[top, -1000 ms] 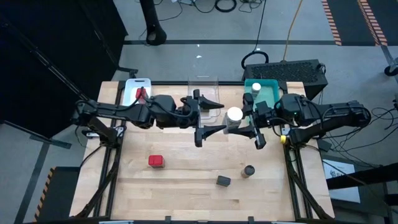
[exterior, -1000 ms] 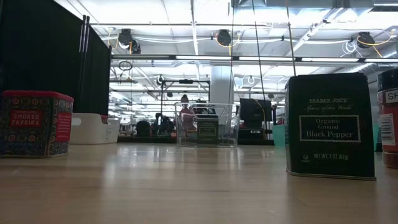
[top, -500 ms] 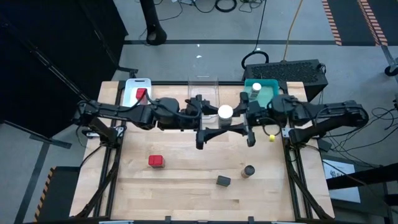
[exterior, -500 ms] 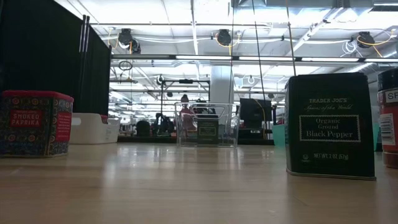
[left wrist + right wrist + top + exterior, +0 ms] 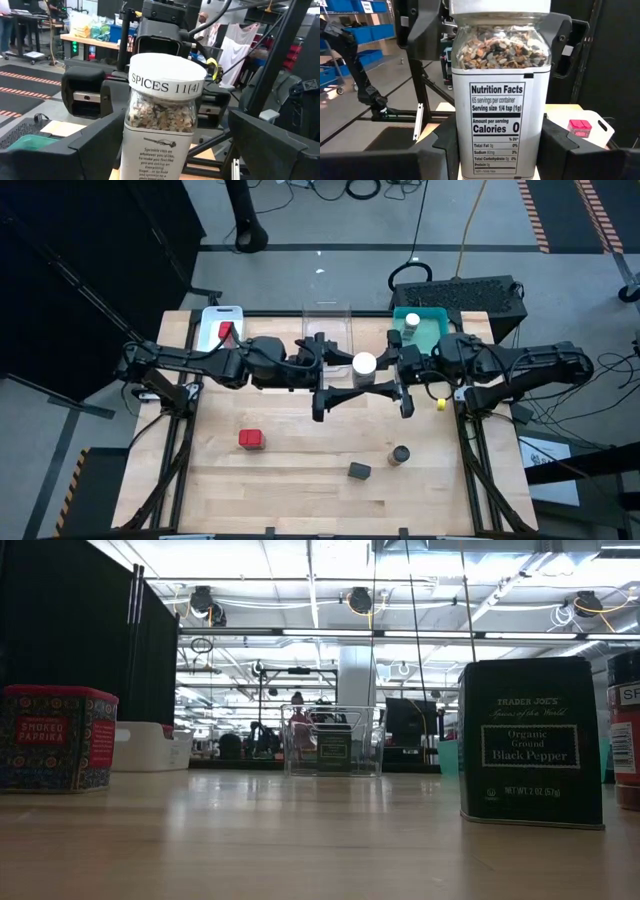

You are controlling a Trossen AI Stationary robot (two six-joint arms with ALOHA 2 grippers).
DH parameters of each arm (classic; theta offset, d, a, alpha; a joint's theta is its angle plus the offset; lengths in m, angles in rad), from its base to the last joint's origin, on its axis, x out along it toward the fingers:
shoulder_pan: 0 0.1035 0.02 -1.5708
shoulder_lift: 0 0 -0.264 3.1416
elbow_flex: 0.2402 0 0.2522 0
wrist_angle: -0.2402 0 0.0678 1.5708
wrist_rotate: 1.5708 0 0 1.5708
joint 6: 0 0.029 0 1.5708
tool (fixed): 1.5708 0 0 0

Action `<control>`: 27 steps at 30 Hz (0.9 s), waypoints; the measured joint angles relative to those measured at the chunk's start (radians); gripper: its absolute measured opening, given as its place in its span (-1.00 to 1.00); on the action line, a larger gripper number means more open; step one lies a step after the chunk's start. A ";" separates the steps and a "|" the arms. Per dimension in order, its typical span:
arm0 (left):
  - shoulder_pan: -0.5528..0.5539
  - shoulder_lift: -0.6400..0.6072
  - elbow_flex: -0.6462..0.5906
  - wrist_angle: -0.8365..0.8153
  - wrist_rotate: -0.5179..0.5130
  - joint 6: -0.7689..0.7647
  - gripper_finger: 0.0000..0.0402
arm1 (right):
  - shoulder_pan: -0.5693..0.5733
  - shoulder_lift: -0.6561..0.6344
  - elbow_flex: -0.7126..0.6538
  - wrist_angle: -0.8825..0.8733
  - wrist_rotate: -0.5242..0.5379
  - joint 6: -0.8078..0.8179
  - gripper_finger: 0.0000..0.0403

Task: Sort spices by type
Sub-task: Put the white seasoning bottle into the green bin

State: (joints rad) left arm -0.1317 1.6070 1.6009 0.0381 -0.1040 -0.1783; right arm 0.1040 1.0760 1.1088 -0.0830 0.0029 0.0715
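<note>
Your right gripper [image 5: 404, 387] sits mid-table toward the far side, fingers closed on a clear jar [image 5: 363, 370] with a white round cap, jar upright and lifted clear of the table [image 5: 300, 480]; its own wrist view shows the jar [image 5: 501, 95] filling the space between the two dark fingers, nutrition label facing the camera, mixed peppercorn-like contents visible through the glass. Your left gripper [image 5: 320, 388] faces it from the left, fingers spread wide either side of the same jar and not touching it; the left wrist view shows the jar [image 5: 161, 120] between them, cap lettered "SPICES 11(4)". Second clear jar [image 5: 412, 322] with white cap: standing in the teal tray [image 5: 436, 328] at the far right. Clear tray [image 5: 326, 315]: far centre, just beyond the two grippers; the low view shows a dark tin [image 5: 333, 751] inside it. White tray [image 5: 212, 328]: far left, holding a red tin [image 5: 226, 331]. Second red tin [image 5: 250, 439]: loose on the table, near left, labelled smoked paprika in the low view [image 5: 55, 738]. Dark black-pepper tin [image 5: 359, 471]: near centre-right, standing upright. Dark-capped round container [image 5: 399, 454]: just beside that tin to the right, apart from it.
</note>
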 joint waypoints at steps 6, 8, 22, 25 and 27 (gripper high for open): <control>0.000 0.001 0.000 -0.002 -0.032 -0.023 0.83 | 0.000 0.000 0.000 0.005 0.002 -0.001 -0.20; 0.002 0.001 0.000 -0.003 -0.034 -0.021 0.83 | 0.000 0.000 0.000 0.005 0.000 -0.001 -0.20; 0.022 0.041 -0.001 0.049 -0.045 0.087 0.83 | 0.000 0.002 0.000 0.000 -0.003 -0.005 -0.20; 0.018 0.045 0.000 0.088 -0.037 0.114 0.75 | 0.000 0.003 0.000 0.001 -0.003 -0.005 -0.20; 0.020 0.047 0.001 0.083 -0.030 0.114 0.63 | 0.000 0.003 0.000 0.004 -0.003 -0.005 -0.20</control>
State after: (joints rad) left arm -0.1118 1.6536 1.6020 0.1215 -0.1343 -0.0647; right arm 0.1043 1.0786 1.1091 -0.0789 -0.0002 0.0669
